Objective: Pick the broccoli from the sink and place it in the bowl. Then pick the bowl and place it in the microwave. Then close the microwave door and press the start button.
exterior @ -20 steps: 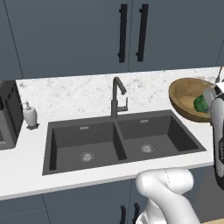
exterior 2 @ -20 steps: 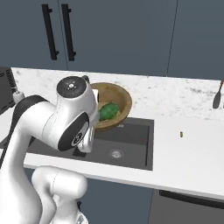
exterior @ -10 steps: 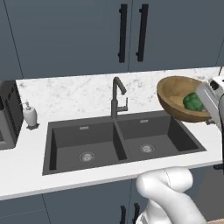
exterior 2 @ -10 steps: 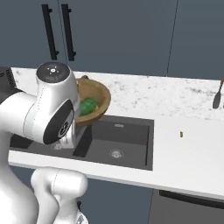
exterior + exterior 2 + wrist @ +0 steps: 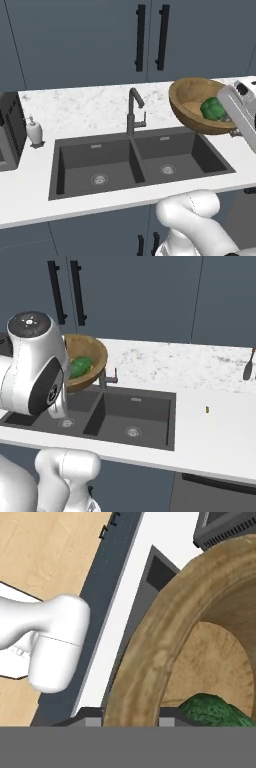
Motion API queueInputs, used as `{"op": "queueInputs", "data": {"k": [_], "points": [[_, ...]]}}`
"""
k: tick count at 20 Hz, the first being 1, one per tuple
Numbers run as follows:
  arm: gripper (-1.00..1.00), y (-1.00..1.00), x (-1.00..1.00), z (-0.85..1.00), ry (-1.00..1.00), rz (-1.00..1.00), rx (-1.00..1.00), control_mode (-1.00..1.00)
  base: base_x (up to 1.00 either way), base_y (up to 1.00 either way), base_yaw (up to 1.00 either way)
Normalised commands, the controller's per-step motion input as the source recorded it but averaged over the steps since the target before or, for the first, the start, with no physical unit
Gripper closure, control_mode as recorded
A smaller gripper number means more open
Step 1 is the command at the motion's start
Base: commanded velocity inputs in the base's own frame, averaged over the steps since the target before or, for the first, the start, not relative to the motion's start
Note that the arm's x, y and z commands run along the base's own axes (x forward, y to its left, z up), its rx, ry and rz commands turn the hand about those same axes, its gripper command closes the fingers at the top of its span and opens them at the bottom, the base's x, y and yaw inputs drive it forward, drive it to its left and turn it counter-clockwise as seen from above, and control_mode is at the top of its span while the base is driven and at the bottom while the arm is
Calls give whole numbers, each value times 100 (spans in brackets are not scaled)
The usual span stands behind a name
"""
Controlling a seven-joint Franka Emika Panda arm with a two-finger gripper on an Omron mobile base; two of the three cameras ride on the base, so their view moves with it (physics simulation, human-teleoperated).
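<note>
The brown wooden bowl (image 5: 192,102) hangs tilted in the air above the right end of the dark double sink (image 5: 135,160), with the broccoli (image 5: 214,109) lying inside it. My gripper (image 5: 231,125) is shut on the bowl's right rim. In the hand view its fingertips (image 5: 87,721) straddle the thick rim of the bowl (image 5: 150,657), and the broccoli (image 5: 210,712) shows just inside. The right base view has the bowl (image 5: 94,358) and broccoli (image 5: 80,367) partly behind my arm, over the sink (image 5: 125,416). The microwave (image 5: 10,132) stands at the counter's far left.
A dark curved faucet (image 5: 132,110) rises behind the sink's divider, close to the left of the bowl. A white soap dispenser (image 5: 34,132) stands beside the microwave. On the right stretch of counter lies a small object, and a dark utensil (image 5: 248,366) hangs on the wall above.
The arm has swung left, carrying the bowl with the broccoli a little further over the sink's right end. The bowl is tilted about as before.
</note>
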Motion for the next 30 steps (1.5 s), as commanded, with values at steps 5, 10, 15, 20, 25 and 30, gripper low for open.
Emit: {"op": "queueInputs", "data": {"k": [5, 10, 15, 20, 25, 30], "points": [[100, 1, -10, 19, -7, 0, -1, 100, 0, 0, 0], [100, 0, 0, 0, 0, 0, 0, 100, -61, -54, 0], [100, 0, 0, 0, 0, 0, 0, 100, -94, -68, -10], [100, 0, 0, 0, 0, 0, 0, 100, -19, -45, -66], [100, 0, 0, 0, 0, 0, 0, 100, 0, 0, -100], [100, 0, 0, 0, 0, 0, 0, 100, 0, 0, -100]]}}
